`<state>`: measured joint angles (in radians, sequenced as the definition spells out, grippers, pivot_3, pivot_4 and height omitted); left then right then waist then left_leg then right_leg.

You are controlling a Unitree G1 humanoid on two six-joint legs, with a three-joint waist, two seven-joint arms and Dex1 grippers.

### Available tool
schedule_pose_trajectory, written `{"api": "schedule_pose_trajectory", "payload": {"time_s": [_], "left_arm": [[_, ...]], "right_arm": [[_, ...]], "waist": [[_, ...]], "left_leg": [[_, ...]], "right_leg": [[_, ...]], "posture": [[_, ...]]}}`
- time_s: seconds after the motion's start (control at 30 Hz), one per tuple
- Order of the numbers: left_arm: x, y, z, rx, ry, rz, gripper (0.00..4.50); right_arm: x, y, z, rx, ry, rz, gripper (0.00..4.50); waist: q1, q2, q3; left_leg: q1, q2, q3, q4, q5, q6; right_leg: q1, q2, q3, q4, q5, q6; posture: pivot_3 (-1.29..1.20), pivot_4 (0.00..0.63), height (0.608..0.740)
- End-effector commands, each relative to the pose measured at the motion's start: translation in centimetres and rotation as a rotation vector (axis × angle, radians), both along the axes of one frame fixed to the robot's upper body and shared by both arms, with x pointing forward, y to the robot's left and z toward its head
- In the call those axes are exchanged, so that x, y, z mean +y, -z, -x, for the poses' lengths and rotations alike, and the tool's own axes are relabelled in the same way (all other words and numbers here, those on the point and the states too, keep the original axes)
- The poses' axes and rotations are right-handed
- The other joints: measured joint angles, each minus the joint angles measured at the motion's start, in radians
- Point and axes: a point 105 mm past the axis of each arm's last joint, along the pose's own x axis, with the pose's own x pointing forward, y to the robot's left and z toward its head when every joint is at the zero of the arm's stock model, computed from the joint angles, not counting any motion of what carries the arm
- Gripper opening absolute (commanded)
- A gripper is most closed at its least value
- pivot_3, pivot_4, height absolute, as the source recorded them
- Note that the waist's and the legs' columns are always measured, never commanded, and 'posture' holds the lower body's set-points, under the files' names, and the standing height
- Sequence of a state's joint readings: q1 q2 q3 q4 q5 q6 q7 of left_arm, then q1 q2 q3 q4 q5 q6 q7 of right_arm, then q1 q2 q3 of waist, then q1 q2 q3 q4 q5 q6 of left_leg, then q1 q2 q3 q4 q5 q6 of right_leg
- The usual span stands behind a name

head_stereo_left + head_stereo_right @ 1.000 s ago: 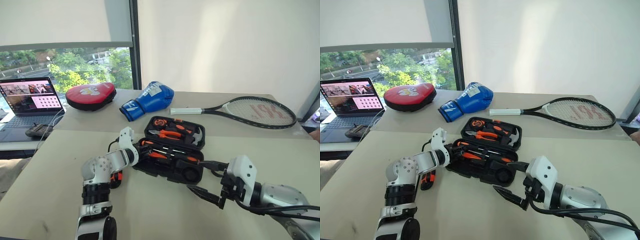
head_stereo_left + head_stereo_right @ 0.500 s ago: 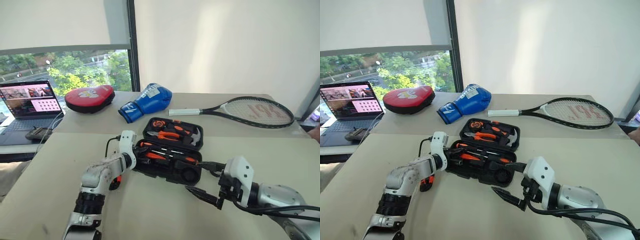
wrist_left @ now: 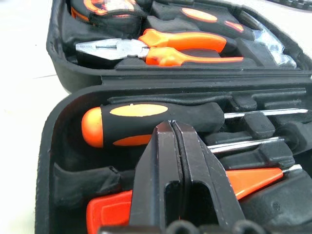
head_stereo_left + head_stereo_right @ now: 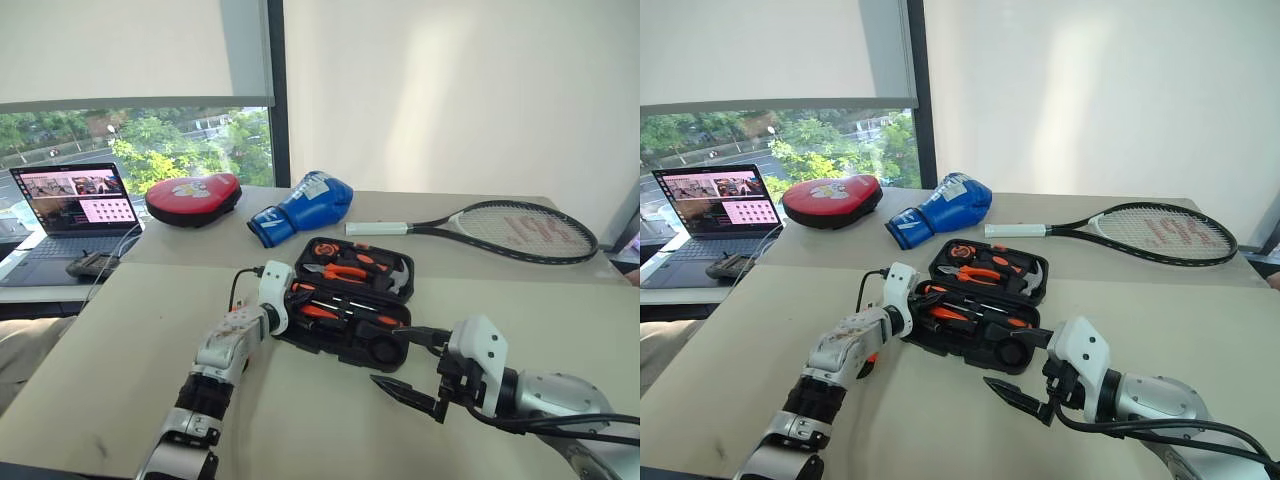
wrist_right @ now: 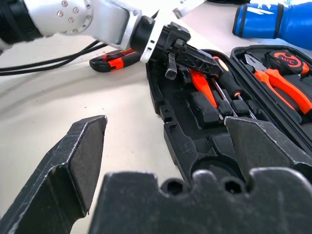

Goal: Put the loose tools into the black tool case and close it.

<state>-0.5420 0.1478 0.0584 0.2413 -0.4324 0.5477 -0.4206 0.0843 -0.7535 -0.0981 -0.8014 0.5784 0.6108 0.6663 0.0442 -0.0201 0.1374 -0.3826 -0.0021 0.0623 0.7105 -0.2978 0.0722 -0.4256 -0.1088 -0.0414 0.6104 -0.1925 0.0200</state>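
Left gripper (image 3: 178, 146) sits inside the near half of the open tool case (image 4: 330, 335), fingers pressed together with nothing between them, tips over the screwdriver slots. Compared with a second ago the wrist has rolled over; the arm now lies lower and straighter toward the case. Reads as pushing a screwdriver down into its slot rather than carrying anything.

Right gripper (image 4: 405, 365) hangs above the table near the case's near right corner, fingers spread wide, empty, same place as a second ago.

Count, near half of case: one black-and-orange screwdriver (image 3: 151, 124) seated, a slim orange screwdriver (image 5: 200, 85) beside it, a further metal shaft next to them; its handle is hidden. Far half: one pair of orange pliers (image 3: 161, 48), one tape measure (image 5: 287, 57), one hammer (image 4: 398, 272).

One utility knife (image 5: 113, 61) lies loose on the table beside the case's left end, so packing isn't finished. Lid open.

Also on the table: one boxing glove (image 4: 305, 205), one racket (image 4: 500, 228), one punch pad (image 4: 193, 197).
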Motion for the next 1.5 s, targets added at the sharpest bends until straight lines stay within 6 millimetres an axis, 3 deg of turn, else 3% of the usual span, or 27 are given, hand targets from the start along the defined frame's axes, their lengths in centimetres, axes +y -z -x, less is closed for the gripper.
{"api": "schedule_pose_trajectory", "payload": {"time_s": [0.03, 0.2, 0.4, 0.43, 0.67, 0.87, 0.9, 1.07, 1.1, 1.17, 1.27, 1.33, 1.43, 1.5], "left_arm": [[4.5, -7.4, 0.1, -0.175, -0.089, 0.136, 0.58], [9.2, -9.6, 2.3, -0.152, -0.190, 0.075, 2.14], [11.4, -5.6, 6.5, 0.057, -0.303, -0.216, 4.31], [11.7, -4.4, 7.3, 0.118, -0.336, -0.250, 4.41], [11.2, 0.4, 10.2, 0.331, -0.401, -0.349, 4.41], [11.9, 3.5, 11.0, 0.443, -0.479, -0.354, 4.41], [11.7, 3.7, 11.1, 0.445, -0.470, -0.348, 3.88], [11.3, 4.3, 11.0, 0.413, -0.466, -0.306, 2.16], [11.4, 4.1, 10.8, 0.391, -0.472, -0.293, 1.76], [11.8, 3.2, 10.0, 0.320, -0.498, -0.222, 1.63], [11.4, -1.4, 8.0, 0.053, -0.437, -0.119, 1.63], [10.8, -3.2, 7.0, -0.028, -0.364, -0.109, 1.63], [8.9, -6.8, 5.1, -0.212, -0.184, -0.057, 1.63], [5.7, -7.9, 5.1, -0.272, 0.132, -0.130, 1.63]], "right_arm": [[0.0, -1.3, 0.1, -0.058, -0.005, -0.004, 4.50], [0.3, -1.4, -0.5, -0.062, -0.034, -0.021, 4.50], [0.4, -1.3, -1.1, -0.054, -0.076, -0.028, 4.50], [0.4, -1.4, -1.2, -0.053, -0.080, -0.029, 4.50], [0.0, -1.7, -1.3, -0.047, -0.104, -0.011, 4.50], [-0.6, -2.2, -1.1, -0.047, -0.099, 0.016, 4.50], [-0.7, -2.3, -1.1, -0.046, -0.095, 0.018, 4.50], [-1.1, -2.4, -0.7, -0.043, -0.067, 0.029, 4.50], [-1.1, -2.4, -0.7, -0.042, -0.062, 0.029, 4.50], [-1.1, -2.3, -0.6, -0.041, -0.053, 0.025, 4.50], [-1.1, -2.1, -0.5, -0.043, -0.030, 0.017, 4.50], [-1.1, -2.0, -0.5, -0.044, -0.019, 0.013, 4.50], [-1.1, -1.8, -0.4, -0.043, -0.004, 0.008, 4.50], [-1.1, -1.7, -0.4, -0.047, 0.008, 0.003, 4.50]], "waist": [[-0.008, -0.008, 0.005], [-0.027, -0.008, 0.006], [-0.026, -0.011, 0.008], [-0.025, -0.012, 0.009], [-0.012, -0.014, 0.010], [-0.010, -0.010, 0.009], [-0.010, -0.010, 0.009], [-0.007, -0.004, 0.005], [-0.006, -0.003, 0.005], [-0.003, -0.002, 0.005], [0.001, -0.004, 0.005], [0.000, -0.009, 0.008], [0.005, -0.011, 0.010], [0.003, -0.012, 0.010]], "left_leg": [[-0.005, 0.001, -0.001, 0.000, 0.001, -0.002], [-0.014, 0.001, -0.002, -0.001, 0.008, -0.013], [-0.013, -0.001, -0.001, -0.001, 0.003, -0.007], [-0.013, -0.001, -0.001, -0.001, 0.003, -0.007], [-0.012, -0.001, -0.003, -0.001, 0.004, -0.009], [-0.004, 0.000, -0.002, -0.004, 0.001, -0.006], [-0.001, 0.000, -0.002, -0.006, 0.001, -0.006], [0.007, 0.000, -0.002, -0.012, 0.001, -0.006], [0.007, 0.000, -0.002, -0.013, 0.001, -0.006], [0.008, 0.000, -0.002, -0.013, 0.002, -0.007], [0.008, 0.000, -0.002, -0.013, 0.003, -0.008], [0.005, 0.000, -0.002, -0.013, 0.005, -0.009], [0.001, 0.000, -0.003, -0.011, 0.006, -0.007], [-0.002, -0.001, -0.002, -0.010, 0.006, -0.006]], "right_leg": [[-0.005, 0.001, -0.001, 0.000, 0.001, -0.002], [-0.014, 0.013, 0.000, 0.000, 0.002, -0.005], [-0.012, 0.011, -0.001, -0.002, 0.000, -0.001], [-0.011, 0.010, 0.000, -0.002, 0.000, -0.001], [-0.011, 0.010, 0.000, 0.000, 0.001, -0.002], [-0.007, 0.007, 0.002, 0.000, 0.001, -0.006], [-0.005, 0.005, 0.001, 0.000, 0.000, -0.007], [0.001, 0.004, 0.001, -0.001, -0.001, -0.009], [0.001, 0.003, 0.001, -0.001, -0.002, -0.009], [0.002, 0.003, 0.001, -0.001, -0.003, -0.012], [0.002, 0.003, 0.000, -0.001, -0.006, -0.015], [0.000, 0.003, -0.001, 0.000, -0.006, -0.016], [-0.001, 0.005, -0.003, 0.000, -0.005, -0.016], [-0.003, 0.011, -0.004, -0.001, -0.004, -0.014]], "posture": [[0.00, 0.150, 0.740], [0.00, 0.150, 0.740], [0.00, 0.150, 0.740], [0.00, 0.150, 0.740], [0.00, 0.150, 0.740], [0.00, 0.150, 0.740], [0.00, 0.150, 0.740], [0.00, 0.150, 0.740], [0.00, 0.150, 0.740], [0.00, 0.150, 0.740], [0.00, 0.150, 0.740], [0.00, 0.150, 0.740], [0.00, 0.150, 0.740], [0.00, 0.150, 0.740]]}}
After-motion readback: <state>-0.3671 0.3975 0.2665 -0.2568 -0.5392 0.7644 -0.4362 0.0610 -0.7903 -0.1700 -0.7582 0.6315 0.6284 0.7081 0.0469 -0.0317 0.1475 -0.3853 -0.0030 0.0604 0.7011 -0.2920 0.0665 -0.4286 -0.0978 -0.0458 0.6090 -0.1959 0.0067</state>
